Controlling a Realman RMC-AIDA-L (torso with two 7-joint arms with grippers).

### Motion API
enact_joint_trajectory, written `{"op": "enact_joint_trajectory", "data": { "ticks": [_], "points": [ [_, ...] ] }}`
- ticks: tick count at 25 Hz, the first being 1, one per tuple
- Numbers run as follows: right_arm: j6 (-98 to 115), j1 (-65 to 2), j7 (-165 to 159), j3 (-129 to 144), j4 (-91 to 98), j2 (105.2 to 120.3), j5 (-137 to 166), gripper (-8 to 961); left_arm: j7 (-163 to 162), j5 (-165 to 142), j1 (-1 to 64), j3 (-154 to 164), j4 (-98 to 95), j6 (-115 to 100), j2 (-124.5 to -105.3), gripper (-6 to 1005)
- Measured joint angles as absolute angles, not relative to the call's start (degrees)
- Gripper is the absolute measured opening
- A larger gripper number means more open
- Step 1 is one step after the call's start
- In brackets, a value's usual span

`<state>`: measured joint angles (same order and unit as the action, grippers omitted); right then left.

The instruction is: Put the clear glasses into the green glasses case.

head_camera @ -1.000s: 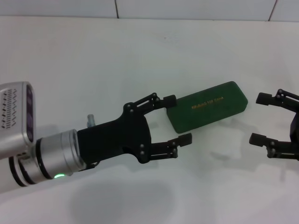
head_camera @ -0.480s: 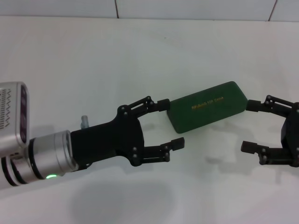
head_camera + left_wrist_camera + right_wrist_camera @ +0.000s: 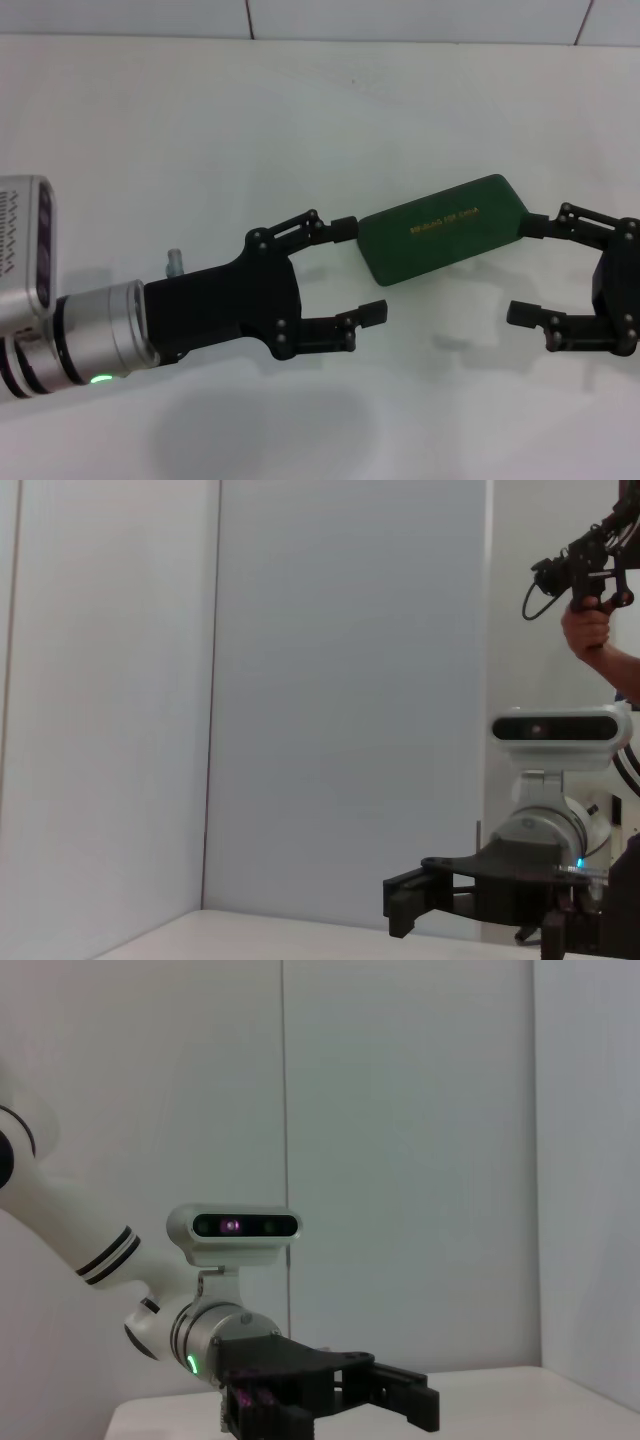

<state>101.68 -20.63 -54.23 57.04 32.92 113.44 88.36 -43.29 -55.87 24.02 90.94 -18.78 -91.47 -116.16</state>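
I see green glasses case (image 3: 444, 227) closed on tabletop (image 3: 300, 120). My left gripper (image 3: 352, 270) open at its left end; right gripper (image 3: 530, 270) open at right end.

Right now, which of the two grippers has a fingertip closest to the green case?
The right gripper: its upper finger overlaps the green glasses case at its right end in the head view. The left gripper has its upper fingertip just short of the case's left end. Both are open, well above the case.

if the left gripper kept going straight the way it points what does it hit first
Most likely the right gripper: the left gripper points across the table toward it, jaws open, well above the green glasses case.
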Motion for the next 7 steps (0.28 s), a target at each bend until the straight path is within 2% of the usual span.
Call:
{"op": "enact_joint_trajectory", "data": {
  "ticks": [7],
  "points": [
    [101.6, -20.9, -54.2, 57.0, 33.1, 113.65, 89.8, 885, -43.2, -56.8, 23.7, 90.8, -19.1, -92.6, -115.27, 887]
  ]
}}
